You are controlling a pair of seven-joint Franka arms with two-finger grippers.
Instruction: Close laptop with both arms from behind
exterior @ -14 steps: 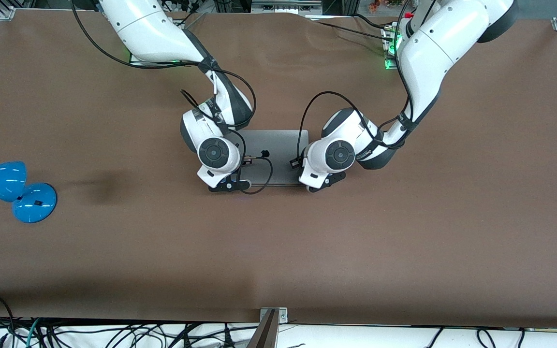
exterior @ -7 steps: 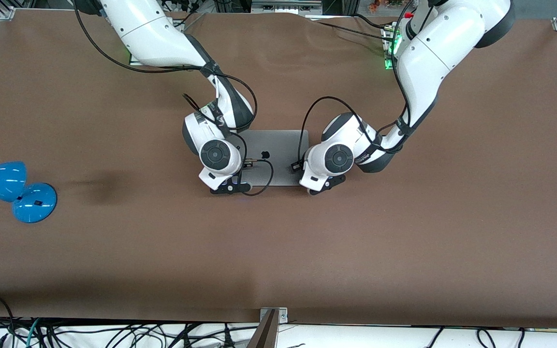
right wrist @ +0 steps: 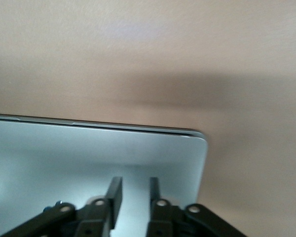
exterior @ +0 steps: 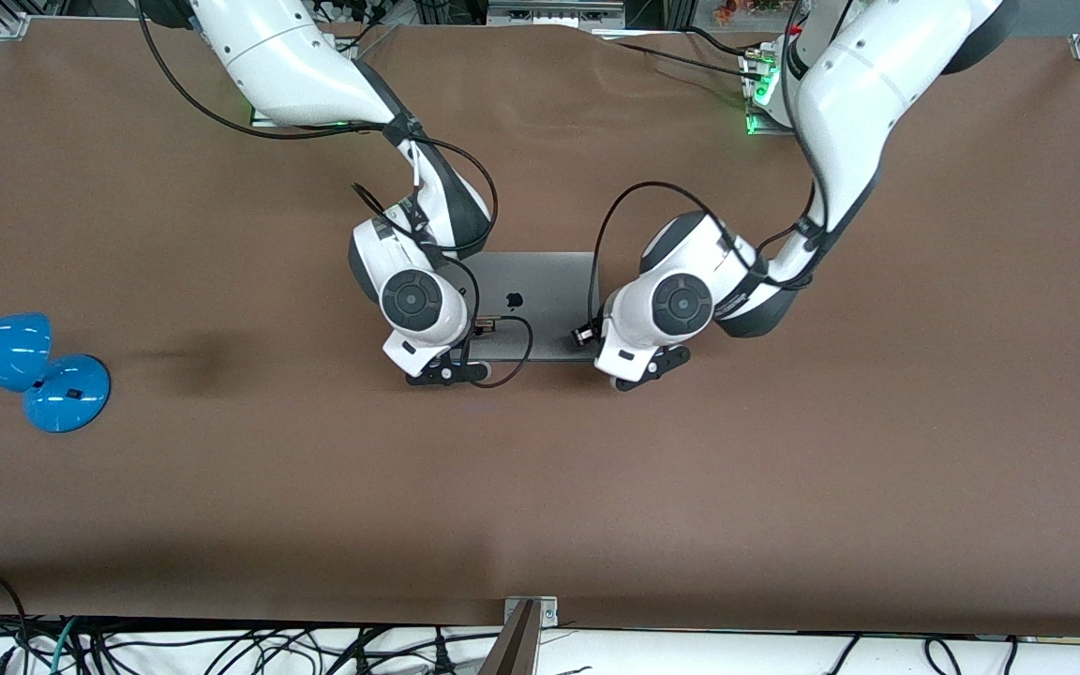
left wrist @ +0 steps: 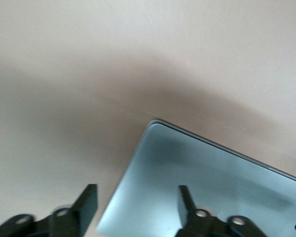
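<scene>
The space-grey laptop [exterior: 540, 281] lies closed and flat mid-table, with its dark apple logo facing up. My right gripper [exterior: 446, 372] is low over the laptop corner nearest the front camera at the right arm's end. In the right wrist view, the right gripper [right wrist: 135, 181] has a narrow gap between its fingers and is over the lid [right wrist: 64, 153], holding nothing. My left gripper [exterior: 643, 370] is by the corner at the left arm's end. In the left wrist view, the left gripper [left wrist: 135, 192] is wide open, straddling the lid's [left wrist: 212, 187] side edge.
A blue desk lamp [exterior: 24, 366] lies at the right arm's end of the brown table [exterior: 540, 487]. Black cables hang from both wrists over the lid. Green-lit control boxes sit by the arm bases.
The left gripper has shifted off the lid toward the left arm's end and a little toward the front camera. The right gripper has opened a little. The laptop has stayed flat.
</scene>
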